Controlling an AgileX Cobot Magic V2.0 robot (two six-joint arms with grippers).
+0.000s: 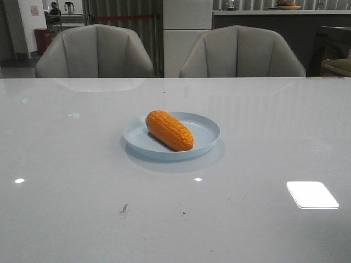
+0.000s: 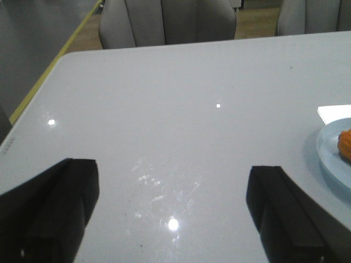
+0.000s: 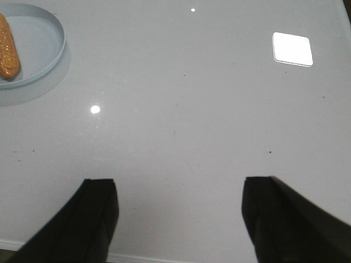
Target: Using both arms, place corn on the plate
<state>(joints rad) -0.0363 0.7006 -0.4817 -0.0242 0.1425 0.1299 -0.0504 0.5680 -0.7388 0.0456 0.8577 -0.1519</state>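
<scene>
Now corn (image 1: 169, 130) lies on plate (image 1: 205, 125), cob angled diagonally, resting near plate centre. Plate sits mid-table (image 1: 71, 186), well apart from both arms. Left gripper (image 2: 173, 211) spread wide, nothing between fingers, hovering over bare table away from plate. Right gripper (image 3: 181, 216) likewise spread wide, holding nothing. Two grey chairs (image 1: 94, 52) behind table's far edge.

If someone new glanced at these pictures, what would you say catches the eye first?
The orange corn stands out at once, lying diagonally on the pale blue plate in the middle of the glossy white table. Next come the wrist views: both the left gripper and right gripper hang open over bare tabletop, fingers wide apart, holding nothing.
</scene>
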